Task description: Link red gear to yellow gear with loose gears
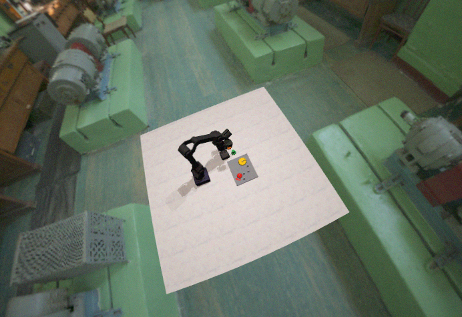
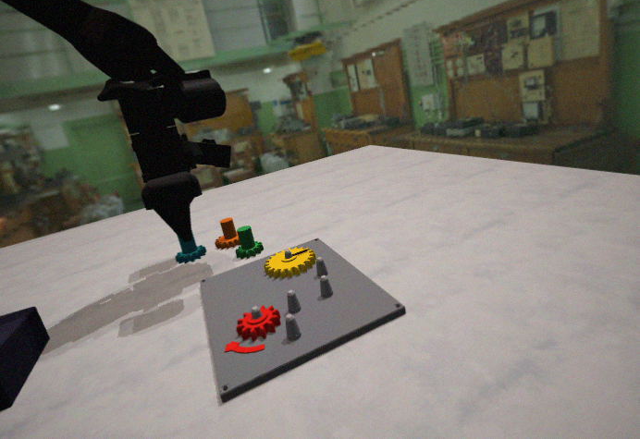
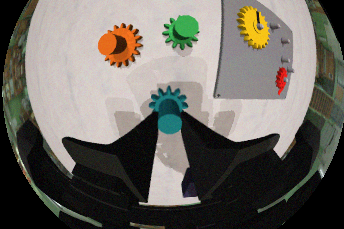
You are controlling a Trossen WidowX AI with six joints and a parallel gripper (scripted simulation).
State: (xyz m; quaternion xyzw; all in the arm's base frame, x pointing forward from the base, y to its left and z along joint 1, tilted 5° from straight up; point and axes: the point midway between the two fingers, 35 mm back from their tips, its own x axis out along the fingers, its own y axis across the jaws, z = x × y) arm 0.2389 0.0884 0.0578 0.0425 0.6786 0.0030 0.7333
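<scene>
My gripper (image 2: 186, 238) (image 3: 168, 116) is shut on the handle of the teal gear (image 2: 190, 253) (image 3: 169, 98), which is upright a little above the table left of the board. The green gear (image 2: 248, 248) (image 3: 180, 33) and the orange gear (image 2: 227, 242) (image 3: 129, 45) stand upright on the table behind it. The grey board (image 2: 240, 290) (image 3: 232, 73) bears the red gear (image 2: 258, 323) (image 3: 281, 80) and the yellow gear (image 2: 290, 262) (image 3: 253, 28) with its black stripe. Several bare pegs stand on the board, among them one peg (image 2: 292, 327) beside the red gear and another peg (image 2: 326, 287) nearer the yellow gear.
The red arrow (image 2: 245, 347) lies on the board beside the red gear. The arm's dark base (image 1: 201, 177) (image 2: 18, 353) stands on the pale table (image 1: 270, 239), left of the board. The green gear is between the teal gear and the yellow gear's side of the board.
</scene>
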